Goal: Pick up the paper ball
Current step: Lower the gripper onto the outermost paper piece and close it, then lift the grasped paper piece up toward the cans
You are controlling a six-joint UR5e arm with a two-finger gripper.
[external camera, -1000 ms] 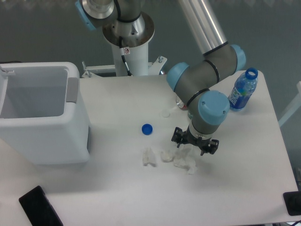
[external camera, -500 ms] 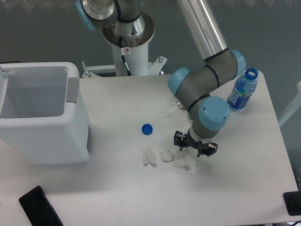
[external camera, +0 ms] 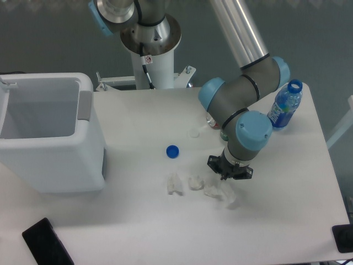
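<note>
The paper ball [external camera: 220, 193] lies on the white table [external camera: 287, 210], and everything else is placed here from it. It is a loose, irregular white wad. The gripper [external camera: 229, 172] hangs directly above its upper edge, pointing down; its black fingers are mostly hidden under the grey wrist with the blue cap, so whether they are spread or closed cannot be told, nor whether they touch the paper.

Just beside the ball on its left lies a smaller white scrap [external camera: 195, 183], and further left another crumpled scrap [external camera: 174, 184]. Up and to the left of the ball sits a blue bottle cap [external camera: 172, 151], apart from the scraps. Above that, nearer the arm's elbow, lies a small pale round thing [external camera: 193, 133], too small to identify.

Up and to the right of the ball, at the far table edge, stands a capped plastic bottle [external camera: 286, 105] with a blue label; its print is too small to read. Far left of the ball stands a large white bin [external camera: 52, 149], open on top. Toward the lower left corner from the ball lies a black phone-like slab [external camera: 47, 243]. Behind the ball stands the white robot pedestal [external camera: 153, 63], bearing a small red-and-white sticker that is not legible.
</note>
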